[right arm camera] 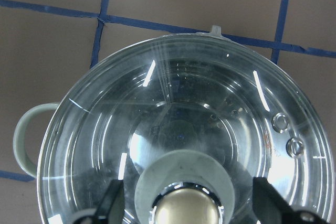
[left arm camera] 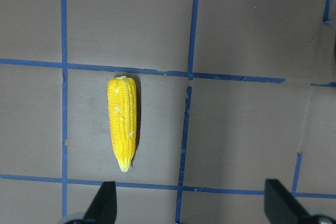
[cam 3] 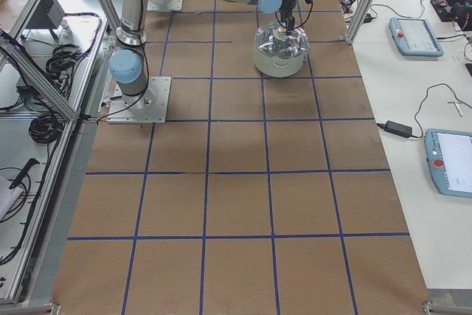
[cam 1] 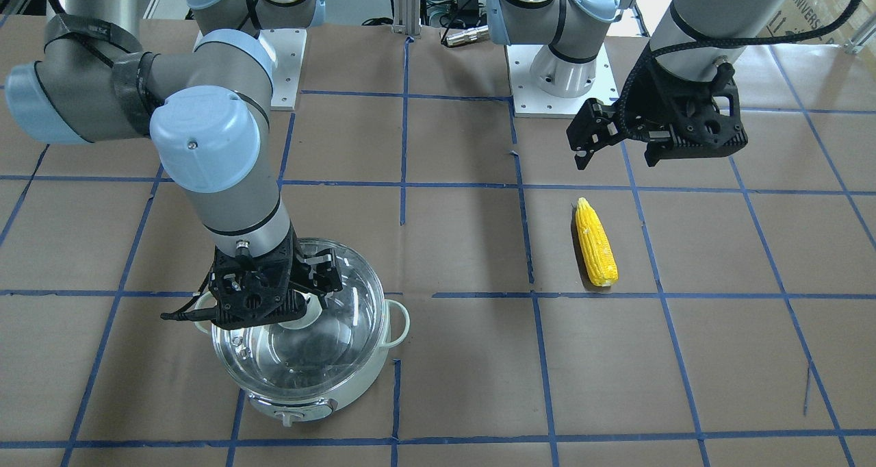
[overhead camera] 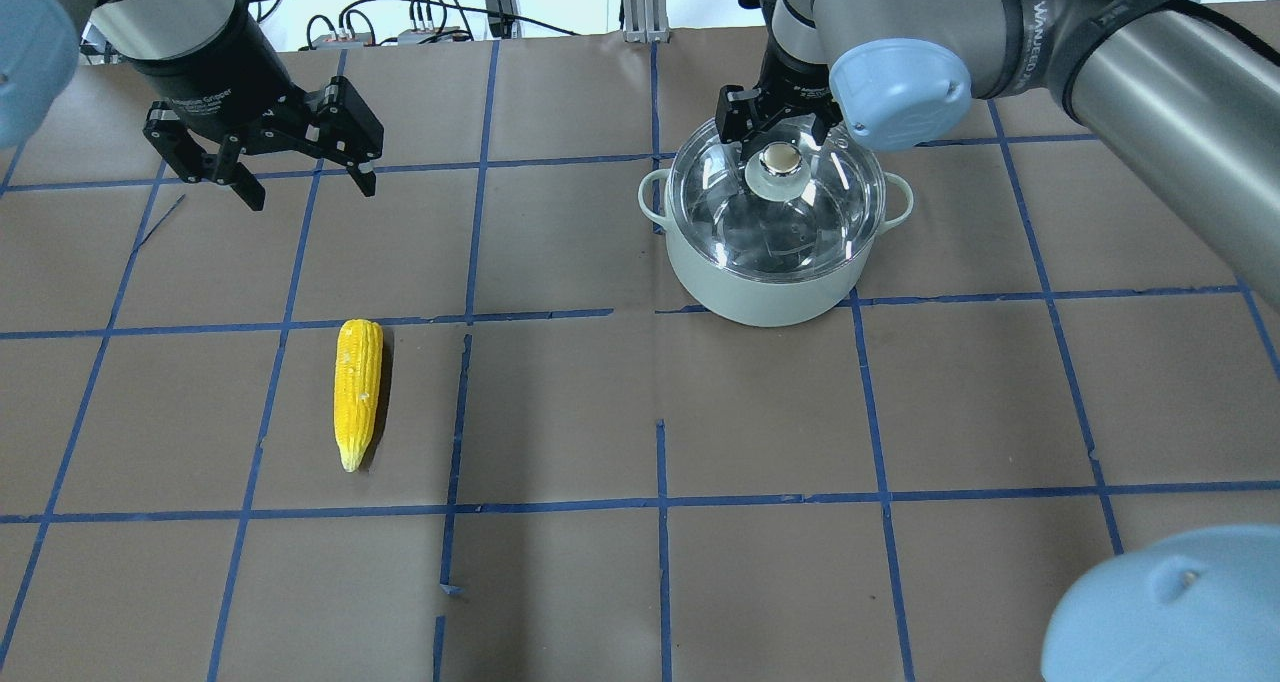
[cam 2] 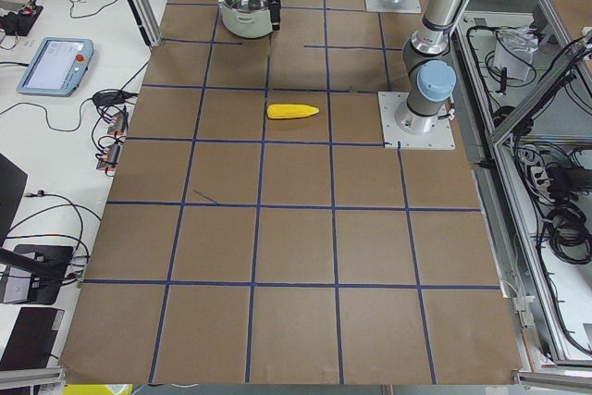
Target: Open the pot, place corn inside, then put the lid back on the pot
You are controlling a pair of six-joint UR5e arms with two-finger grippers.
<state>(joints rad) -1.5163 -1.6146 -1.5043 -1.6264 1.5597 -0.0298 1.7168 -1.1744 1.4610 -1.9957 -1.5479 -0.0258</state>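
The pale mint pot point(overhead camera: 760, 284) stands on the table with the clear glass lid point(overhead camera: 815, 212) on it. My right gripper point(overhead camera: 778, 150) is low over the lid, open, one finger on each side of the knob point(overhead camera: 778, 169); the right wrist view shows the fingers point(right arm camera: 109, 204) apart from the knob point(right arm camera: 184, 182). The yellow corn point(overhead camera: 358, 392) lies on the table, far from the pot. My left gripper point(overhead camera: 311, 194) is open and empty, raised above the table beyond the corn; the left wrist view shows the corn point(left arm camera: 122, 129) below it.
Brown paper with blue tape lines point(overhead camera: 660, 502) covers the table. The pot's control knob point(cam 1: 291, 418) faces the operators' side. Arm bases point(cam 1: 561, 77) stand at the robot side. Tablets and cables point(cam 2: 55, 62) lie on side benches.
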